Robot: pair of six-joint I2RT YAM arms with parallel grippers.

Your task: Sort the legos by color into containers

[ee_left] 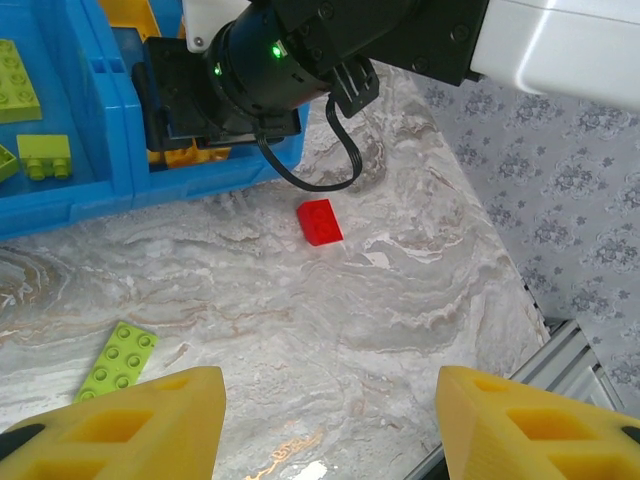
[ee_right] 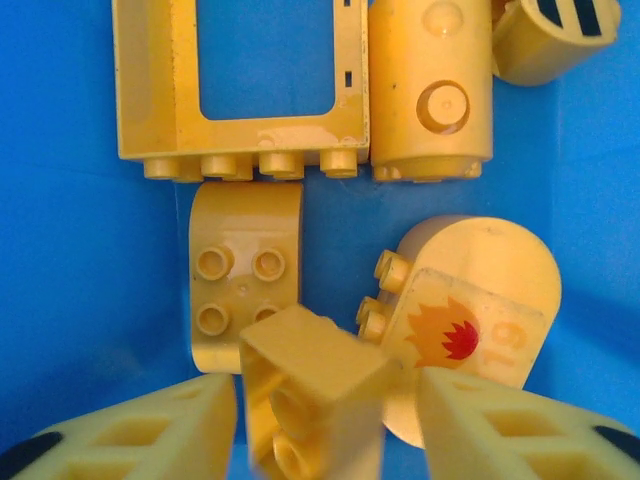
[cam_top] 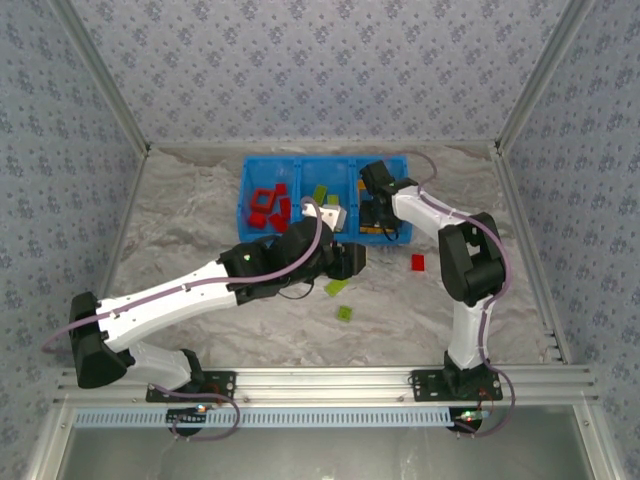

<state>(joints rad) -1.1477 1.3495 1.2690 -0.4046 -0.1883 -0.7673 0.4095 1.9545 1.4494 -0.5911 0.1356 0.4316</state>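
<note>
Right claw (ee_right: 325, 400) parted, a yellow brick (ee_right: 310, 365) loose inside it, over the blue bin (ee_right: 80, 250). Left claw (ee_left: 328, 400) wide, empty.

One bin (cam_top: 243, 200), three compartments (cam_top: 326, 170), six yellow bricks (ee_right: 245, 290), two loose green bricks (cam_top: 336, 287), one loose red brick (cam_top: 418, 262), two arms (cam_top: 180, 300)

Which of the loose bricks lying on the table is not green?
The red brick, farthest to the right. The two lime green bricks lie left of it.
</note>
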